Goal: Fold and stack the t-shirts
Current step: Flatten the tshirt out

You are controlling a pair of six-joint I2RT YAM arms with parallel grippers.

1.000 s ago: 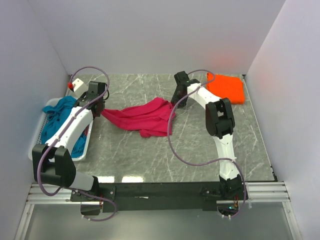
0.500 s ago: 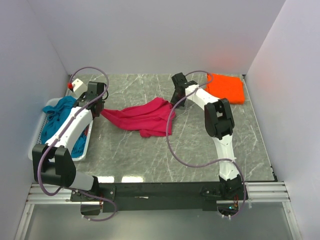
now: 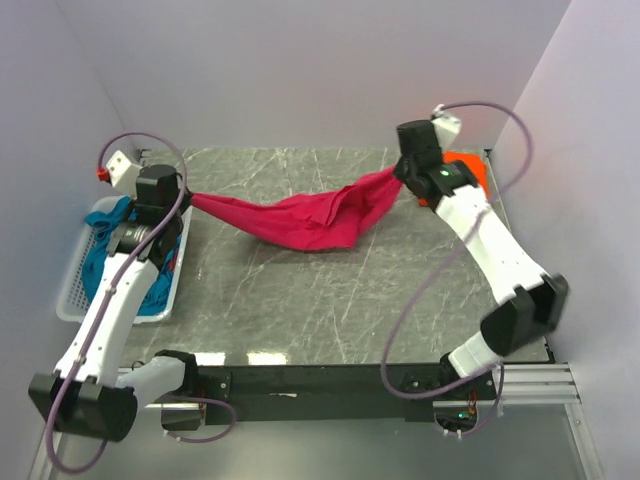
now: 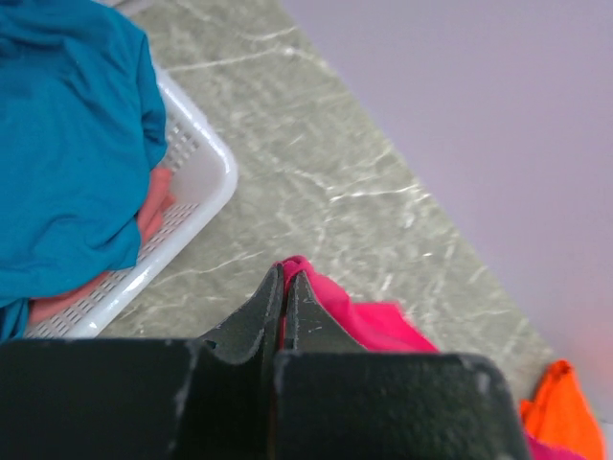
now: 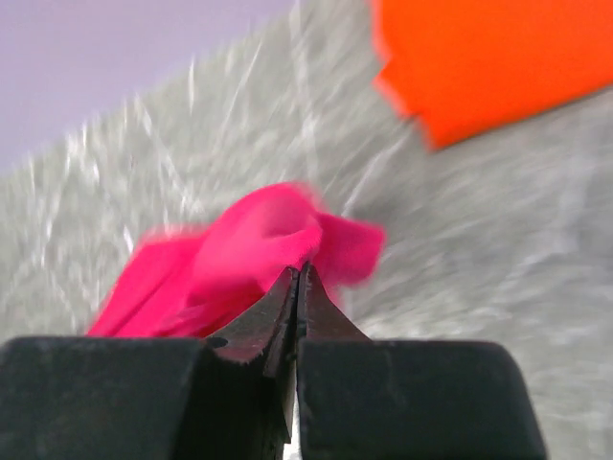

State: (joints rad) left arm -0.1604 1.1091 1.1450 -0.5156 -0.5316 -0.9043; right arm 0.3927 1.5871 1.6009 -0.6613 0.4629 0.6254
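**Q:** Marbled grey table (image 3: 300, 300), pale walls (image 3: 300, 80) on three sides. What is the layout, left to right?

**A:** At the left edge stands the white lattice basket (image 3: 68, 300), with the teal-blue t-shirt (image 3: 100, 250) heaped in it. Next comes the left gripper (image 3: 187, 197), jaws pressed together on one end of the magenta-pink t-shirt (image 3: 300, 222). That shirt hangs as a sagging band across the middle of the table, and its low middle appears to rest on the surface. At its other end the right gripper (image 3: 400, 175) has its jaws closed on the cloth. Just behind that gripper, the bright orange t-shirt (image 3: 472, 175) lies folded in the far right corner.

**Q:** Which step is in hand?

**A:** Judged: spreading the magenta-pink t-shirt before the first fold (both wrist views show only a small pinch of cloth between the fingertips).

**Q:** How is it done well?

**A:**
1. Draw the grippers apart evenly until the sag goes. Stop short of taut, because a thin pinch may slip.
2. Hold both ends level.
3. Lower the cloth onto bare table, apart from the basket and the bright orange t-shirt.
4. Release only once it lies flat.
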